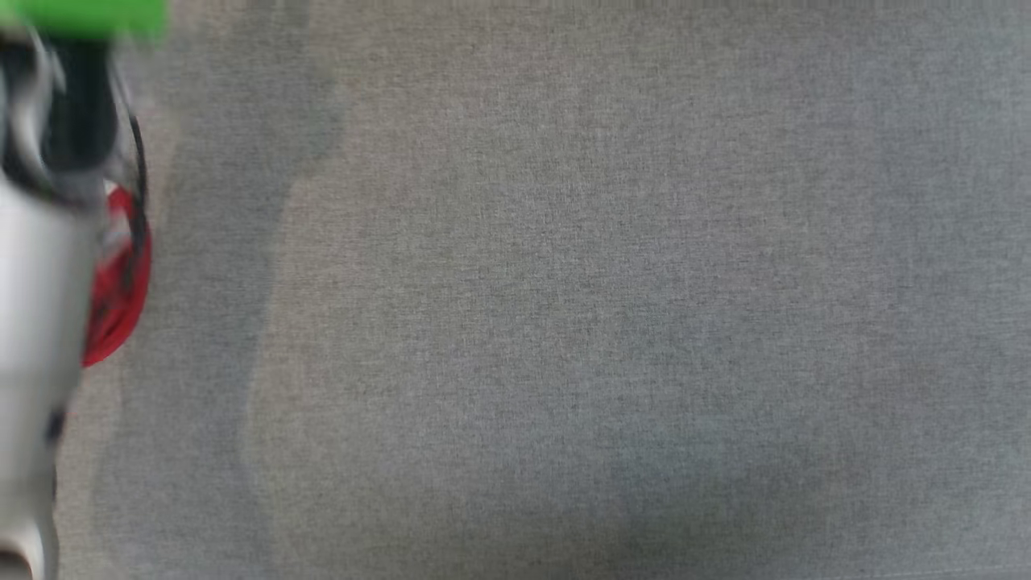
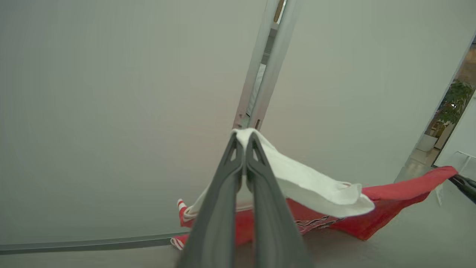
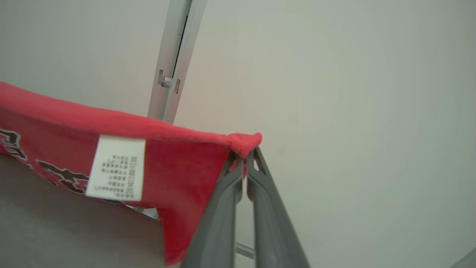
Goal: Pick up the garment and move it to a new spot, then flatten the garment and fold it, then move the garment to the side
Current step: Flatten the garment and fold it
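The garment is red with a white part and dark lettering. It hangs stretched in the air between my two grippers. In the left wrist view my left gripper is shut on a white edge of it, and the cloth sags down and away to the right. My right gripper is shut on a red corner of the garment, which carries a white care label. At the head view's left edge a blurred pale forearm has a bit of the red garment beside it.
A grey cloth-covered table spreads below the head camera. Pale wall panels joined by a metal post stand behind the garment. A potted plant is far off to the right. A blurred green thing sits at the head view's top left.
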Tool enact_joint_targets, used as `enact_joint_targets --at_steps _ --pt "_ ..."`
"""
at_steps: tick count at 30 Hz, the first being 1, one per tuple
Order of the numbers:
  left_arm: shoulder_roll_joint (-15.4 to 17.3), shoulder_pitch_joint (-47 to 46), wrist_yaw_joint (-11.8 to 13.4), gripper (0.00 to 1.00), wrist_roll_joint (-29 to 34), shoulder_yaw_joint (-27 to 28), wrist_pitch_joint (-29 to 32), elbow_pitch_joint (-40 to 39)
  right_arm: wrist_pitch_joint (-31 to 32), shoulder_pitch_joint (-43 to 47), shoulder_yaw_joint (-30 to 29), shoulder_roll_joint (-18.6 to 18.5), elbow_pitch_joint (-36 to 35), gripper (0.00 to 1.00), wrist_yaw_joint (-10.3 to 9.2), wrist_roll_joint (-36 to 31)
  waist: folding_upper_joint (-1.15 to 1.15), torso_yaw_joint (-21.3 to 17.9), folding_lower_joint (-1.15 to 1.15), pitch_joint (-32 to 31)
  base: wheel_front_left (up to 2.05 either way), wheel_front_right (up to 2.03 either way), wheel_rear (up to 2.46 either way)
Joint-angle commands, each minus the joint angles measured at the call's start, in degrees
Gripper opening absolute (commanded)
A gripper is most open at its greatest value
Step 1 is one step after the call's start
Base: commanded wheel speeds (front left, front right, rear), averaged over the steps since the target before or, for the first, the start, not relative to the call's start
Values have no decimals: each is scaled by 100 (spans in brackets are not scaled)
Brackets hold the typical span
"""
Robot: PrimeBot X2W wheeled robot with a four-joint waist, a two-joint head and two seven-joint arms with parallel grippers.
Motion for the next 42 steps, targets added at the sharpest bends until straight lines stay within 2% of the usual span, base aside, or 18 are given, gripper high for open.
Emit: enact_joint_targets --at_steps 1,6,11,17,23,31,42 --pt "135 679 5 0 -156 44 -15 -268 -15 464 -1 38 -101 0 -10 133 0 -149 -1 -670 0 0 0" --pt "397 2754 378 0 -439 22 -1 -1301 -15 1839 -37 39 -296 0 -10 539 0 -191 -1 -1321 0 0 0" --pt "401 4476 774 0 -717 -35 -9 -2157 -15 3070 -221 148 -416 0 -10 796 0 -220 -1 -1800 0 0 0" --pt "427 5870 1123 0 -716 -18 -25 -2587 -15 4154 -470 214 -584 0 -11 927 0 -217 -1 -2181 0 0 0" --pt "328 6919 1329 0 -667 -178 -16 -2962 -15 5251 -773 293 -945 0 -11 913 0 -187 -1 -2473 0 0 0" --pt "348 7399 1509 0 -847 -283 109 -3298 -15 6104 -1017 490 -1354 0 -11 955 0 -213 -1 -2553 0 0 0" --pt "99 6221 1494 0 -823 -272 401 -2741 -15 5484 -655 538 -768 0 -10 1111 0 -209 -1 -2095 0 0 0"
